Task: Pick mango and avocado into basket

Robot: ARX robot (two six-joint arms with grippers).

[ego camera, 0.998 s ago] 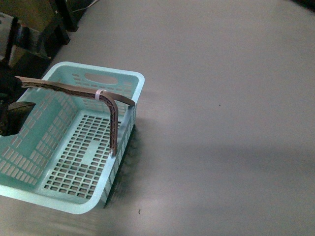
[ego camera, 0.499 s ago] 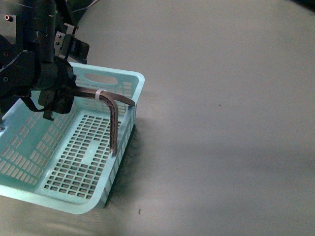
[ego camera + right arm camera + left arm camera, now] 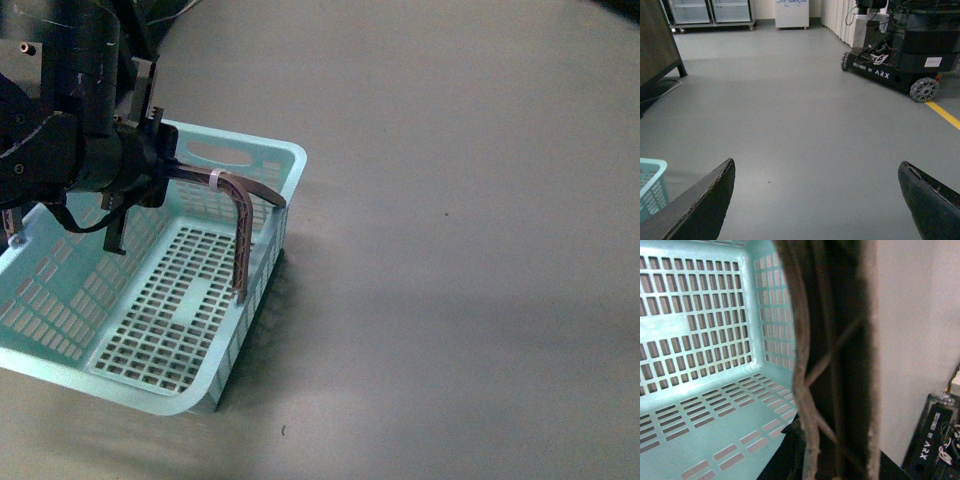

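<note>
The light turquoise basket stands on the grey floor at the left of the front view, with nothing inside it. Its brown swing handle, marked by a white tie, stands raised. My left gripper is shut on the handle's top bar, above the basket. In the left wrist view the handle fills the middle, with the basket's lattice wall behind it. My right gripper is open over bare floor, holding nothing, and a corner of the basket shows at the edge. The mango and avocado are out of view.
Another ARX robot base on wheels stands beside a yellow floor line. Dark furniture sits at one side and glass-door cabinets line the far wall. Grey floor spreads to the right of the basket.
My left arm came into view over the basket and closed on the handle. The basket has shifted slightly to the right.
</note>
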